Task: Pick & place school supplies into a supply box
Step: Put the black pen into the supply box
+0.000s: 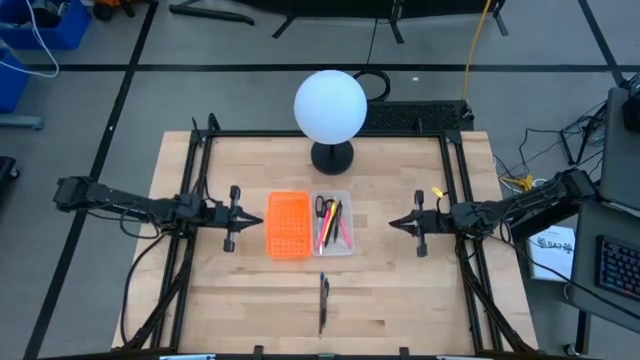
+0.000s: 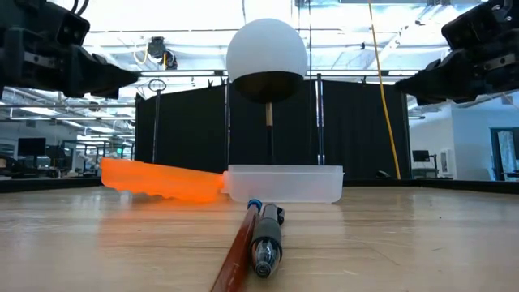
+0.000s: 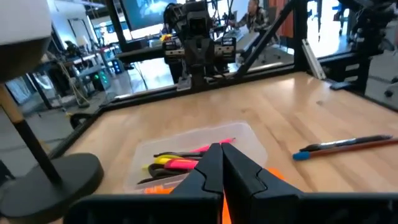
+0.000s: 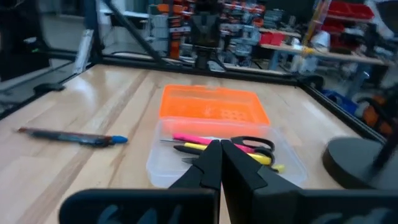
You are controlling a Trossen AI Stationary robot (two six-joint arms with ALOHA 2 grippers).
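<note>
The clear supply box sits mid-table and holds black-handled scissors, a pink-red pen, a yellow pen and a black one. Two more pens, a brown-red one with a blue tip and a dark one beside it, lie on the table nearer the near edge. My left gripper hovers shut left of the orange piece. My right gripper hovers shut right of the box. Both are raised above the table.
An orange perforated piece lies against the box's left side, tilted with its left edge raised in the low view. A lamp with a white globe and dark round base stands behind the box. Black frame rails flank the table.
</note>
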